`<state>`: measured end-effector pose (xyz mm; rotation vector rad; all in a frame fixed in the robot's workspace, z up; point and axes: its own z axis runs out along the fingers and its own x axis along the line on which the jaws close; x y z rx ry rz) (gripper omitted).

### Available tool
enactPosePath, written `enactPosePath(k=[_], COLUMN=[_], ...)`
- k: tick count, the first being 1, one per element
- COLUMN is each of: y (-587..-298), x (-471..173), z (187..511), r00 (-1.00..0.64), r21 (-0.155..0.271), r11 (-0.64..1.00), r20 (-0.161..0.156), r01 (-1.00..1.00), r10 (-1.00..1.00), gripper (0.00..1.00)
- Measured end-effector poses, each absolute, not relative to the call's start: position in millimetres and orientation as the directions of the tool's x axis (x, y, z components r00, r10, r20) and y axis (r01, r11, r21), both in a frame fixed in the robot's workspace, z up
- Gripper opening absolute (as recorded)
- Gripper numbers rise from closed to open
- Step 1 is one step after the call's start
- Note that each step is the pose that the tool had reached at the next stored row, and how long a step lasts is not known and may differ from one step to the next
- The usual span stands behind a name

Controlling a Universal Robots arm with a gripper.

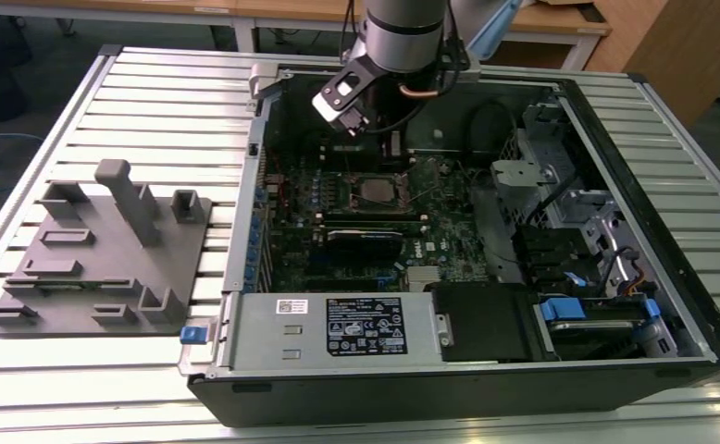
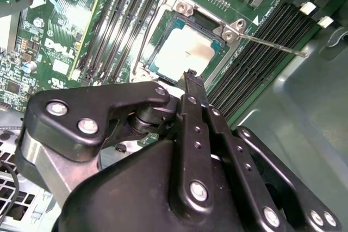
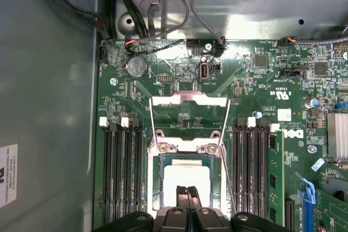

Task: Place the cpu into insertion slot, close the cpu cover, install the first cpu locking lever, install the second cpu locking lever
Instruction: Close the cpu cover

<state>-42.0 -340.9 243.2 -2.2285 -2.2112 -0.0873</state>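
Observation:
The cpu [image 3: 187,175] lies in the insertion slot [image 3: 157,183], its pale metal top catching the light; it is also seen as the cpu [image 2: 184,52] in the second wrist view. The cpu cover [image 3: 188,98], a thin silvery frame, stands swung open behind the slot, over the green board. A thin locking lever [image 2: 272,44] sticks out free beside the socket. My gripper [image 3: 187,191] hovers just above the near edge of the cpu, fingers shut together with nothing between them. From the exterior view, the gripper [image 1: 392,155] hangs over the socket [image 1: 378,190] inside the case.
The open computer case [image 1: 656,185] lies on a slatted table [image 1: 150,111], with black memory slots [image 3: 122,177] on both sides of the socket. Cables [image 3: 163,4] run along the case wall behind the board. A grey fixture block [image 1: 101,250] stands on the exterior view's left.

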Motion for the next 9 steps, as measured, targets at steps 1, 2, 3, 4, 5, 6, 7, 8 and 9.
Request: enactPosePath(k=[1, 2, 3, 4, 5, 6, 7, 8, 9], y=[-340.9, -341.0, -341.0, -341.0, -340.9, -340.9, -340.9, -340.9, -340.9], x=[-41.2, -40.6, -40.3, -40.3, -40.2, -40.1, -40.1, -40.1, -40.1], z=[243.2, 243.2, 243.2, 243.1, 243.1, 243.2, 243.2, 243.4, 243.9], r00=[0.007, 0.007, 0.007, 0.007, 0.007, 0.007, 0.007, 0.007, 0.007], r21=[0.038, 0.038, 0.039, 0.039, 0.039, 0.038, 0.039, 0.039, 0.038], r11=[-0.009, -0.009, -0.009, -0.009, -0.009, -0.009, -0.009, -0.009, -0.009], r20=[0.04, 0.04, 0.04, 0.04, 0.04, 0.04, 0.04, 0.04, 0.04], r01=[0.999, 0.999, 0.999, 0.999, 0.999, 0.999, 0.999, 0.999, 0.999], r10=[0.999, 0.999, 0.999, 0.999, 0.999, 0.999, 0.999, 0.999, 0.999], gripper=[0.11, 0.11, 0.11, 0.11, 0.11, 0.11, 0.11, 0.11, 0.11])
